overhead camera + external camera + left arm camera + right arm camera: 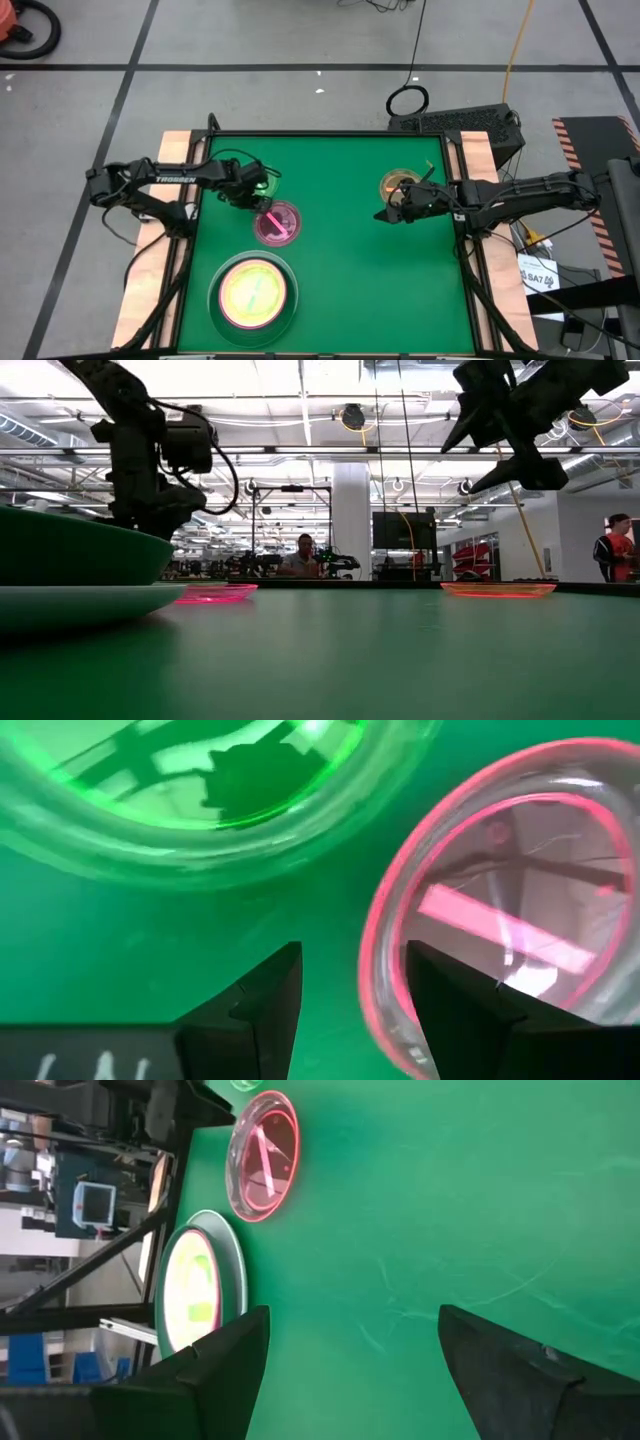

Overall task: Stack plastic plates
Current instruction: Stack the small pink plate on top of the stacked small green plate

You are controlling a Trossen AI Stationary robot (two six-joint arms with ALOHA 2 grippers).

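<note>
Closest to the low camera sits a stack of large round plastic plates (70, 565): a dark green dish resting in a wider pale mint one. From above, the same stack (253, 293) lies at the near left of the green table mat (360, 280) and shows a pink ring around a yellow-green glowing centre.

Beyond it, toward the middle left, a small translucent pink-purple plastic plate (278, 222) lies flat on the mat, only slightly apart from the stack. Just behind that, a small translucent green plastic plate (252, 178) rests beside it, partly hidden under the left gripper (250, 196). Its fingers (270, 995) stand narrowly parted, holding nothing, poised low at the pink plate's rim, between the two small dishes.

Across the mat, at the far right, a small translucent orange plastic plate (399, 185) lies alone. The right gripper (385, 215) hangs above the mat just beside it, nearer the camera edge, its fingers spread wide and empty.

Light wooden boards (482, 160) edge the mat on both sides. Grey floor with dark tape lines (300, 68) surrounds the table. Farther off, the low view shows a bright hall with white ceiling beams, a seated person (302, 556) at a bench, and another person (618, 548) at the far right.
</note>
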